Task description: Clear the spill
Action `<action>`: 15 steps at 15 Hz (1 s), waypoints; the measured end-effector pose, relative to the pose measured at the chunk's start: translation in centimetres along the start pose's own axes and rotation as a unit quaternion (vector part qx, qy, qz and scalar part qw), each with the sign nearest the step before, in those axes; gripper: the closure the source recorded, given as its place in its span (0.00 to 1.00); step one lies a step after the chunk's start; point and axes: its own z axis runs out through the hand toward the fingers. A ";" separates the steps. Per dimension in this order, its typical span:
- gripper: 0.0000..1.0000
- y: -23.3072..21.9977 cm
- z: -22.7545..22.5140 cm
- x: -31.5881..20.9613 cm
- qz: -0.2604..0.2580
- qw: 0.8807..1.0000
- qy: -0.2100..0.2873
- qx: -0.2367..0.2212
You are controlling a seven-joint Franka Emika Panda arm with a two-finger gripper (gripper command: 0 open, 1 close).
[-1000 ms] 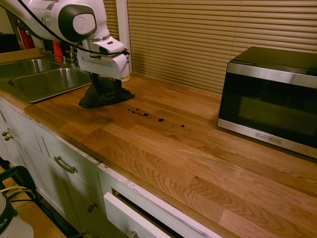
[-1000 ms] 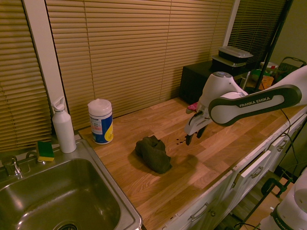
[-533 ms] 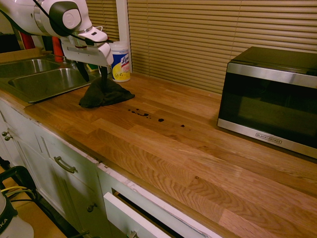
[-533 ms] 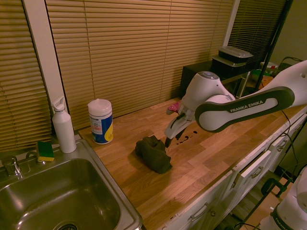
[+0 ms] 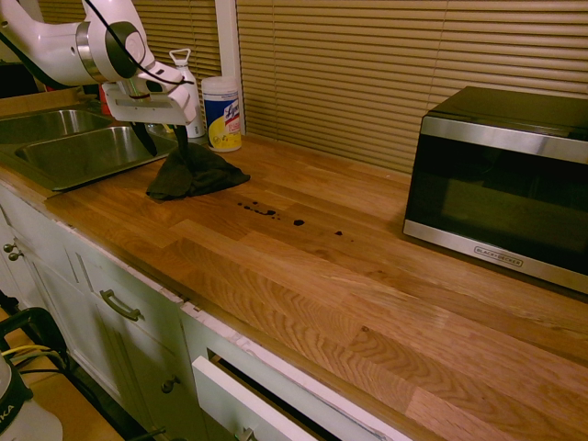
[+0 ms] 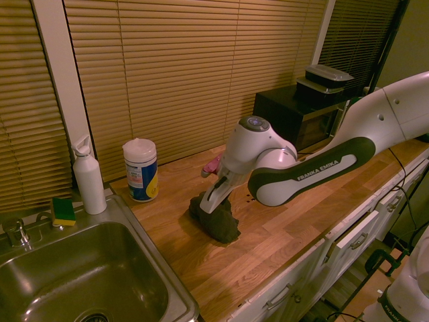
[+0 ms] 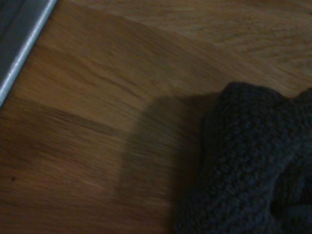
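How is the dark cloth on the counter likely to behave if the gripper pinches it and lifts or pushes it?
The cloth lies crumpled in soft folds, so it will probably sag and drape, not hold its shape. Its coarse knit should grip rather than slip between the open gripper fingers. Pushed across the wooden counter, it would likely bunch up.

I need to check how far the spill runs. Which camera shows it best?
The first exterior view: the spill lies unobstructed there, a trail of dark drops on the wooden counter beside the dark cloth. In the second exterior view the arm hides nearly all of it. The wrist view shows only cloth, wood and the sink's metal edge.
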 end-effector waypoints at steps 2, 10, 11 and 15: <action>0.00 -1.0 1.3 0.1 0.007 1.000 0.022 -0.013; 1.00 -2.7 5.0 0.3 0.040 0.998 0.045 -0.032; 1.00 -2.6 5.1 0.4 0.042 0.998 0.045 -0.033; 1.00 -2.5 5.7 0.8 0.050 0.997 0.043 -0.036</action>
